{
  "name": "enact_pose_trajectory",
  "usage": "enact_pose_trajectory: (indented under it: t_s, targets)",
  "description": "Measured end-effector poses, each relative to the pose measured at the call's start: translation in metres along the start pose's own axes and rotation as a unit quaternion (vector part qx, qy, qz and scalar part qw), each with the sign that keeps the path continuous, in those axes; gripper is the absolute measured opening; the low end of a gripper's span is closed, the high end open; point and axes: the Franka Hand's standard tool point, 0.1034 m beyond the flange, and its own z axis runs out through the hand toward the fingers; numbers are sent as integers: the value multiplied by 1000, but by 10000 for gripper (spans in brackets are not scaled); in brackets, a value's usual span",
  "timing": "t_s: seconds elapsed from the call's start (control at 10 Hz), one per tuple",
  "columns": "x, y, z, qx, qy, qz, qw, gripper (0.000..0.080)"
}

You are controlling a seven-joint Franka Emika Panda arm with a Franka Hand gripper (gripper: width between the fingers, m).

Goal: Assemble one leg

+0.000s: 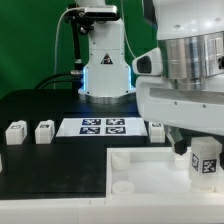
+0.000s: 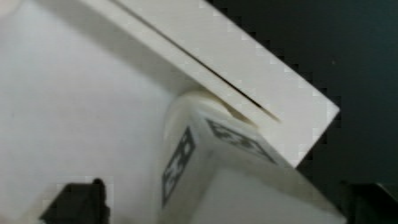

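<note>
One leg (image 1: 205, 160), a small white block with a marker tag, stands upright at the corner of the large flat white piece (image 1: 130, 175) on the exterior view's right. My gripper (image 1: 197, 148) hangs over it, open. In the wrist view the leg (image 2: 222, 160) sits between my two dark fingertips (image 2: 75, 200), with white surface showing on its left and the black table on its right. My gripper (image 2: 221, 205) straddles the leg without pressing on it. Two more legs (image 1: 14, 133) (image 1: 45, 131) stand at the exterior view's left, and a third (image 1: 157, 128) stands beside the marker board.
The marker board (image 1: 105, 126) lies flat in the middle of the black table. The arm's base (image 1: 105, 60) stands behind it. The large white piece (image 2: 71, 100) fills most of the wrist view, with its edge running diagonally against the black table.
</note>
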Motion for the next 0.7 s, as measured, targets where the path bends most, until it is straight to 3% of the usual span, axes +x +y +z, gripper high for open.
enact_pose_trajectory:
  t_s: [0.1,0.2,0.4,0.5,0.6,0.7]
  targets:
    - [-2,-1,0,-6,5,-65,998,645]
    - [-7,-5,-1,-22,15,-180,983,649]
    - [-4,-4,-3,-37,11,-363,931,649]
    - [-4,-4,-3,-42,11,-405,913,649]
    - [-4,-4,-2,-41,12,-392,919,649]
    - [-4,-4,-2,-41,12,-381,924,519]
